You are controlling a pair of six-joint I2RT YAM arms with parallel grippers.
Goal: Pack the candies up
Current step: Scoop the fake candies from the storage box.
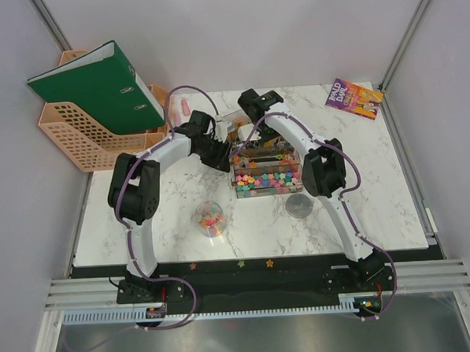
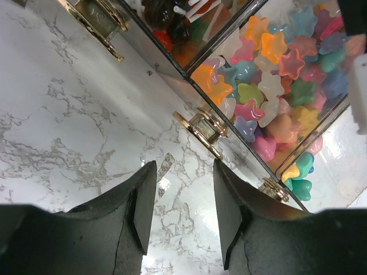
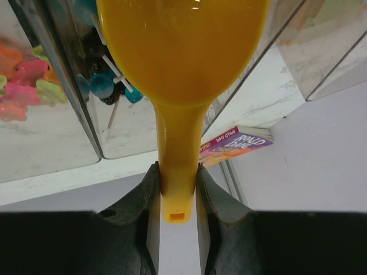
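The candies [image 2: 269, 86] are small star-shaped sweets in pink, orange, blue, green and yellow, filling a compartment of a clear box [image 1: 267, 178] at mid-table. More candies [image 1: 209, 219] lie in a clear cup [image 1: 212, 231] in front of the box on the left. My left gripper [image 2: 183, 212] is open and empty, low over bare marble just beside the box's gold-hinged left wall. My right gripper [image 3: 178, 189] is shut on the handle of an orange scoop [image 3: 183, 51], held above the box's back part; the scoop's underside faces the camera and its inside is hidden.
A round grey lid [image 1: 299, 206] lies right of the cup. Lollipops [image 3: 103, 83] fill another box compartment. A peach file rack [image 1: 83, 137] holding a green binder [image 1: 96, 85] stands at the back left. A purple book [image 1: 354, 98] lies at the back right corner.
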